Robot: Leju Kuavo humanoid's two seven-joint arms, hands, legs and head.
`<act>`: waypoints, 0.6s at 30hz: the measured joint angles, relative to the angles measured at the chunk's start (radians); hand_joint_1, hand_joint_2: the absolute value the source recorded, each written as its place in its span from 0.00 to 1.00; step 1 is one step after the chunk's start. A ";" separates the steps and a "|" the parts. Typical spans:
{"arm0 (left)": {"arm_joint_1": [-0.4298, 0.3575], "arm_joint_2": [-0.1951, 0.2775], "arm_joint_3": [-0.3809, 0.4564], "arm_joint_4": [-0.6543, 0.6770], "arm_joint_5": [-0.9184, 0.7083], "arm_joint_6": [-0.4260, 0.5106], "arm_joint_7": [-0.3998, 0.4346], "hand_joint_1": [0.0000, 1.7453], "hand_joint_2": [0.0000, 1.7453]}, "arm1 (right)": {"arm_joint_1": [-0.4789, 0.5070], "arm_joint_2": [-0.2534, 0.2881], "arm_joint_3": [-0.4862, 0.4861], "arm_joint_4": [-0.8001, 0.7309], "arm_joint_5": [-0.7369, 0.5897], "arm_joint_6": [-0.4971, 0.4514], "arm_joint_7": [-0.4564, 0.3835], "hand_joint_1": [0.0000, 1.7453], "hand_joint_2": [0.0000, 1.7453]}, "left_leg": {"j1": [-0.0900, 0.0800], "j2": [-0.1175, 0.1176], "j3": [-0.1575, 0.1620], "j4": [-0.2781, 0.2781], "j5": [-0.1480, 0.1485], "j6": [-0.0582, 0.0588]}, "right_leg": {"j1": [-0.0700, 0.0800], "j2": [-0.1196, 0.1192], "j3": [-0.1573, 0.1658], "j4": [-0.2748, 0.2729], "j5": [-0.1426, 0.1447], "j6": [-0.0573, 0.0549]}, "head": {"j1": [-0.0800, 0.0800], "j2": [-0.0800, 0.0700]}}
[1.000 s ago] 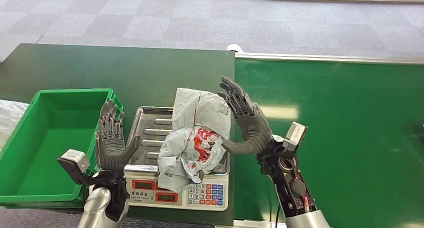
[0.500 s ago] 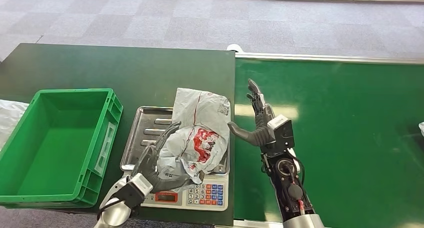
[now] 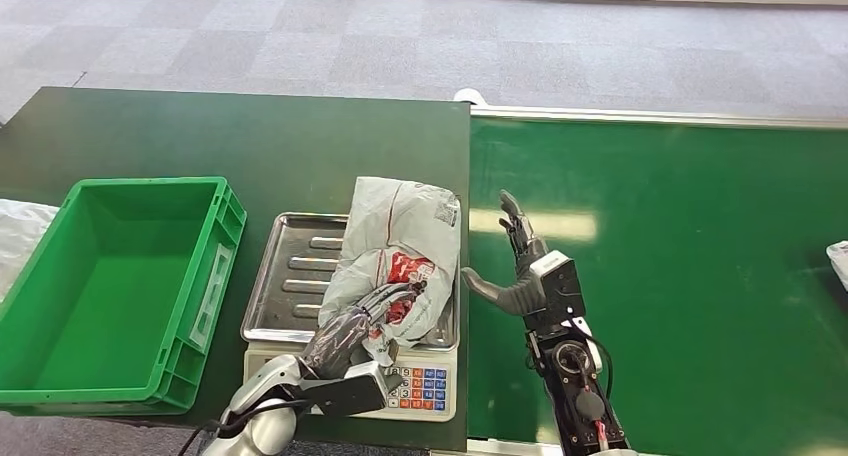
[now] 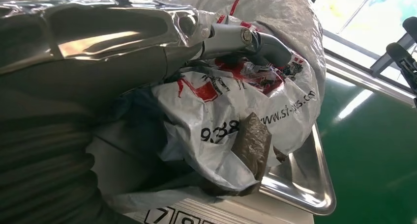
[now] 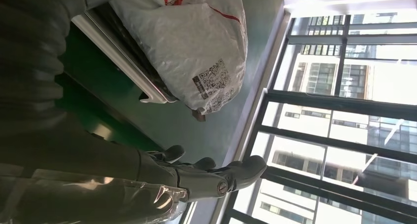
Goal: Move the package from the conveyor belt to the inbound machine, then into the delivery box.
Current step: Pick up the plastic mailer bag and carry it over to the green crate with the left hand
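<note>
Since a second ago my left hand has come onto the package, still open; left wrist view confirms contact. My right hand stays released.

Open green belt beside the right hand; crate wall left of the scale tray

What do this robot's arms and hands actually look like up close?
Each robot hand, left and right, has dark grey jointed fingers and a thick grey thumb. A grey box sits at each wrist. The right forearm is open black framework with red wiring, silver lower down.
</note>
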 joint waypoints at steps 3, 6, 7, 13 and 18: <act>-0.012 0.000 -0.004 0.021 -0.018 -0.013 0.023 0.00 1.00 | 0.003 0.001 -0.005 0.005 0.000 0.001 0.002 0.00 1.00 | 0.000 0.000 0.002 0.000 0.000 0.000 | 0.000 -0.001 0.002 0.000 0.000 0.000 | 0.000 0.000; -0.027 -0.001 -0.006 0.044 -0.037 -0.019 0.046 0.03 1.00 | 0.009 0.004 -0.012 0.008 0.000 0.001 0.003 0.00 1.00 | 0.000 -0.001 0.006 0.000 0.000 0.000 | 0.000 -0.001 0.006 0.000 -0.001 0.000 | 0.000 0.000; -0.031 -0.001 -0.006 0.052 -0.039 -0.018 0.048 0.24 1.00 | 0.011 0.005 -0.015 0.009 0.000 0.001 0.004 0.00 1.00 | 0.000 -0.001 0.007 0.000 0.000 0.000 | 0.000 -0.002 0.008 0.000 -0.001 0.000 | 0.000 0.000; -0.049 -0.004 -0.007 0.089 -0.047 0.028 0.023 1.00 1.00 | 0.031 0.007 -0.029 0.006 0.002 0.003 0.015 0.00 1.00 | 0.000 -0.001 0.013 -0.001 0.000 0.000 | 0.000 -0.002 0.014 -0.001 0.000 0.000 | 0.000 0.000; -0.055 -0.007 -0.006 0.093 -0.037 0.042 0.011 1.00 1.00 | 0.046 0.008 -0.039 -0.003 0.006 0.009 0.021 0.00 1.00 | 0.000 -0.001 0.014 -0.001 0.002 0.000 | 0.000 -0.001 0.014 -0.001 0.002 0.000 | 0.000 0.000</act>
